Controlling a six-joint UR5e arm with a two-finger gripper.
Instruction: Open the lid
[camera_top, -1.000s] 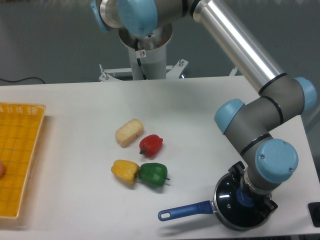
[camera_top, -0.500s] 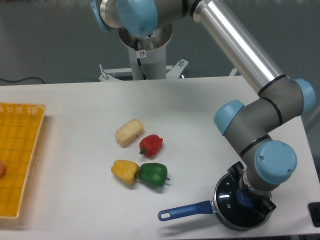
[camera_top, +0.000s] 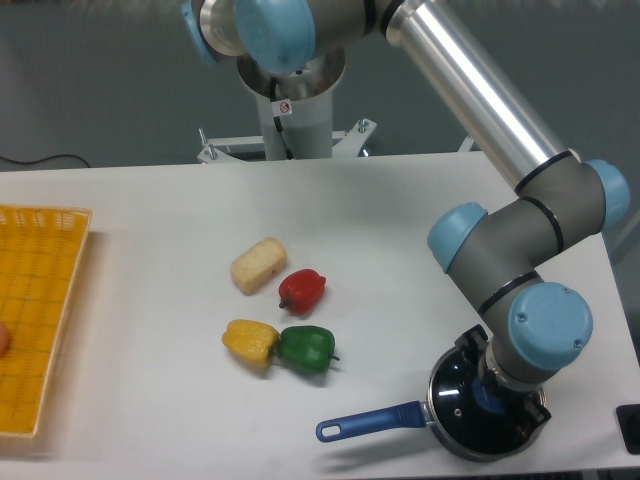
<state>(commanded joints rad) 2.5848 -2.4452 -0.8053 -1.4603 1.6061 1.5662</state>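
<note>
1. White and flat, the table (camera_top: 150, 220) fills most of the view, with a grey wall behind it and the robot's base standing at the back edge.
2. At the front right corner of the table sits a black saucepan (camera_top: 452, 442) with a long blue handle (camera_top: 368, 421) that sticks out to the left.
3. On top of the saucepan lies the lid (camera_top: 455, 400), a round dark glass disc with a metal rim. Its blue knob (camera_top: 484, 398) only peeks out from under the arm.
4. The gripper (camera_top: 492, 396) hangs straight down over the middle of the lid, right at the knob. The jaws show on either side of the big wrist, so I can tell they are wide open, not pinching the knob.
5. The lid is on the pan, so the job is not done yet. I think this is the grabbing step.
6. Next, I think the claw must hold the knob tight and lift straight up. A crooked pull might drag the pan along, and the pan sits near the table's front edge.
7. Further left lie a red pepper (camera_top: 302, 290), a green pepper (camera_top: 306, 348) touching a yellow pepper (camera_top: 251, 342), and a pale corn cob (camera_top: 258, 265). A yellow basket (camera_top: 40, 310) sits at the far left.
8. Compared with a moment ago, the wrist has barely moved. The lid, pan and veggies have not moved.
</note>
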